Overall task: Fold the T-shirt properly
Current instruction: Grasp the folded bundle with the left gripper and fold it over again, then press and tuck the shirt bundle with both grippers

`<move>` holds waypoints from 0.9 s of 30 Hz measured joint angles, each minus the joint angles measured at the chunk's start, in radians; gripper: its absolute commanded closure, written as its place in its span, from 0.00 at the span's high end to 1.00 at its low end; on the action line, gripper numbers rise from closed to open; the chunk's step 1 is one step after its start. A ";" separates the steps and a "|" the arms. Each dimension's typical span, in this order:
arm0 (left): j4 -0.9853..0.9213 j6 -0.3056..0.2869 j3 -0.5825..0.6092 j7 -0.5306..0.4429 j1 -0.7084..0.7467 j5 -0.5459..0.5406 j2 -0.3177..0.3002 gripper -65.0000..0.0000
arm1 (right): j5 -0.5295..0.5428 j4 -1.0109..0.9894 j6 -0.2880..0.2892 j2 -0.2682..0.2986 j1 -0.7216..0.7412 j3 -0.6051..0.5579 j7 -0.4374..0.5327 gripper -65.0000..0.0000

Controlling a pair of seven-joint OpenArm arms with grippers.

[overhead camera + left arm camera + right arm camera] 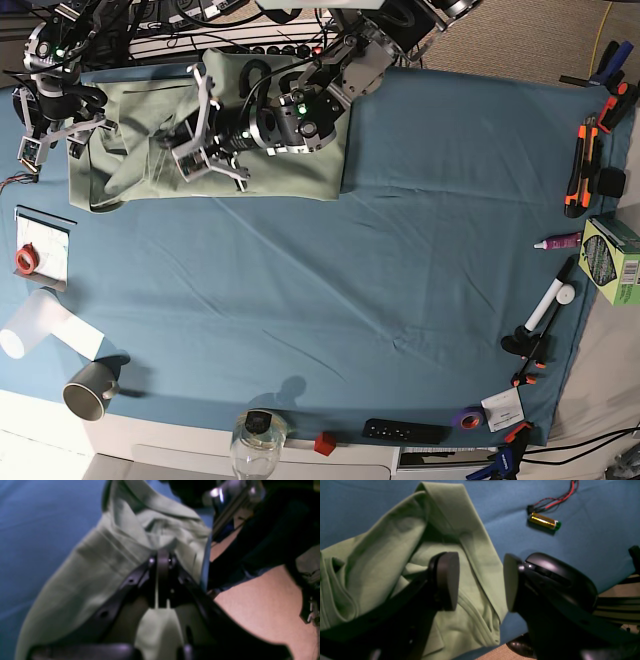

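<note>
T-shirt (300, 160): lay bunched at the far left of the blue tabletop (400, 280) — partly folded, by my judgement.
Left gripper (162, 555): you had its jaws pinched tight on a fold of shirt cloth, likely to carry that layer over.
Right gripper (481, 582): its jaws stood wide apart, holding nothing — they straddled the shirt's edge, ready to bite.
</note>
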 measured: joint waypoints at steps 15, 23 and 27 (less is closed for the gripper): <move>0.026 0.188 0.001 0.120 -0.013 0.161 -0.136 0.00 | -0.077 -0.029 0.143 0.179 0.023 0.000 0.001 0.48; 0.035 0.189 0.001 0.083 0.019 0.153 -0.161 0.00 | 0.211 -0.456 0.250 0.279 0.230 0.034 -0.132 0.53; 0.037 0.189 0.000 0.080 0.026 0.153 -0.161 0.00 | 0.428 -0.620 0.335 0.286 0.322 0.029 -0.287 0.53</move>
